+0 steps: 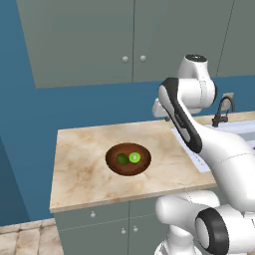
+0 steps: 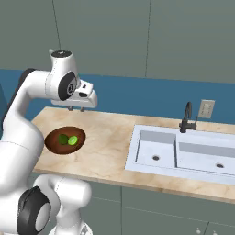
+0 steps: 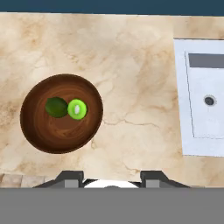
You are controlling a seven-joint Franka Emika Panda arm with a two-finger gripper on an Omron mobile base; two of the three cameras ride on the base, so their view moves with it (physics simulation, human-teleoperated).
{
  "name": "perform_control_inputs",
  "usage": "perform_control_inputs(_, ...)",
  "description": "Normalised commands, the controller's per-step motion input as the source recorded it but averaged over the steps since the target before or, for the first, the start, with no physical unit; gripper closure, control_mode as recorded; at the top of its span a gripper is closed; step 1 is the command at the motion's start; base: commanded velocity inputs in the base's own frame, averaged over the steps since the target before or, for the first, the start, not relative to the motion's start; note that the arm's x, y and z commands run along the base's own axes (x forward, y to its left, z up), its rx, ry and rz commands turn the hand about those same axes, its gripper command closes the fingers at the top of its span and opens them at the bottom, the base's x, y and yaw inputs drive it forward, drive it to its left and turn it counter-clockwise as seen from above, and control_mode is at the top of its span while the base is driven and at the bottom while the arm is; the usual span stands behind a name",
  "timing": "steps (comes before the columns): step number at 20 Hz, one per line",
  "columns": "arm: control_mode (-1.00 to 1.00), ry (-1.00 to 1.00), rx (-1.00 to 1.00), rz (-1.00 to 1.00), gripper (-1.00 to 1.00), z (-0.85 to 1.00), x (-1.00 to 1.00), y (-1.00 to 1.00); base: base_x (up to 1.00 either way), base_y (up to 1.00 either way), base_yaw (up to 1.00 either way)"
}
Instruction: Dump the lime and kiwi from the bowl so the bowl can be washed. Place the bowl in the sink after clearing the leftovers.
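Note:
On the marble counter sits the reddish-brown wooden bowl (image 1: 128,170) (image 2: 64,149) (image 3: 61,131). Inside it lie the dark green lime (image 1: 122,159) (image 2: 62,139) (image 3: 57,107) and, touching its side, the kiwi (image 1: 134,158) (image 2: 73,140) (image 3: 77,109), bright green face up. My gripper (image 2: 76,109) (image 3: 113,177) hovers well above the counter, between the bowl and the sink, pointing down. It is open and holds nothing. The white double sink (image 2: 156,149) (image 1: 239,127) (image 3: 201,109) lies to the right of the bowl.
A thin dark faucet (image 2: 187,117) (image 1: 222,110) stands behind the sink, a wall outlet (image 2: 206,109) beside it. Grey upper cabinets (image 1: 129,40) hang over the counter. The counter's left edge (image 1: 55,169) drops off beyond the bowl. Bare marble lies between bowl and sink.

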Motion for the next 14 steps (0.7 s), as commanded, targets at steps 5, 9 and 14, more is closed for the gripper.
perform_control_inputs(5,-1.0,0.04,0.0,0.0,-1.0,-0.13,-0.03,0.0,0.0,0.0,0.0)
perform_control_inputs(9,-1.0,0.05,0.06,-0.03,-1.0,-0.37,-0.15,0.0,0.0,0.0,0.0)
perform_control_inputs(14,-1.0,0.03,0.12,-0.05,-1.0,-0.69,-0.02,0.16,0.0,0.0,0.0)
